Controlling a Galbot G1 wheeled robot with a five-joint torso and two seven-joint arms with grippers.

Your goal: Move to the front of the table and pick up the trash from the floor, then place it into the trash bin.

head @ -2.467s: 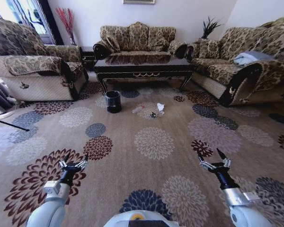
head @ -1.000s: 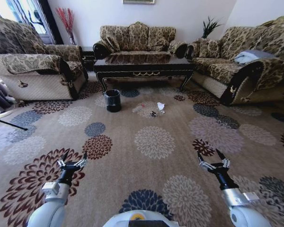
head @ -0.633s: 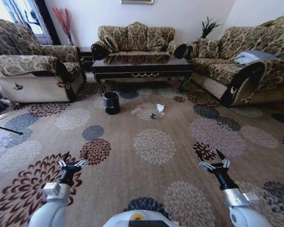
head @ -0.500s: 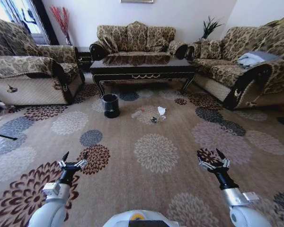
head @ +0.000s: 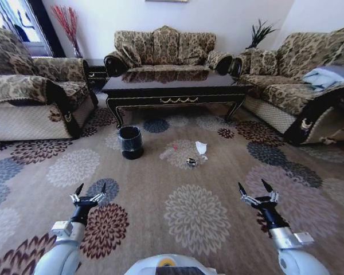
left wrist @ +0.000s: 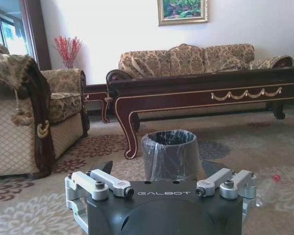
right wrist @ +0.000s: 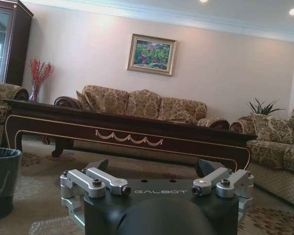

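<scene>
The patterned floor (head: 229,172) spreads under both pincers, and the long dark table (head: 175,89) stands well ahead of them with the black bin (head: 130,141) on the carpet before its left end. The left pincer (head: 89,189) and right pincer (head: 253,188) hover low, wide open, empty, each body marked "GALBOT". Between them, farther ahead, lies the trash: white paper (head: 201,148), a red-capped bottle (head: 168,152) and a dark wrapper (head: 191,162).

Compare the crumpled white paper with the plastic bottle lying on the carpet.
The crumpled white paper is opaque and bunched into a lump; the plastic bottle is clear, long, lying on its side, with a red cap. The paper lies to the robot's right, farther from the trash bin; the bottle is nearer it. Both rest on the floor before the table.
</scene>
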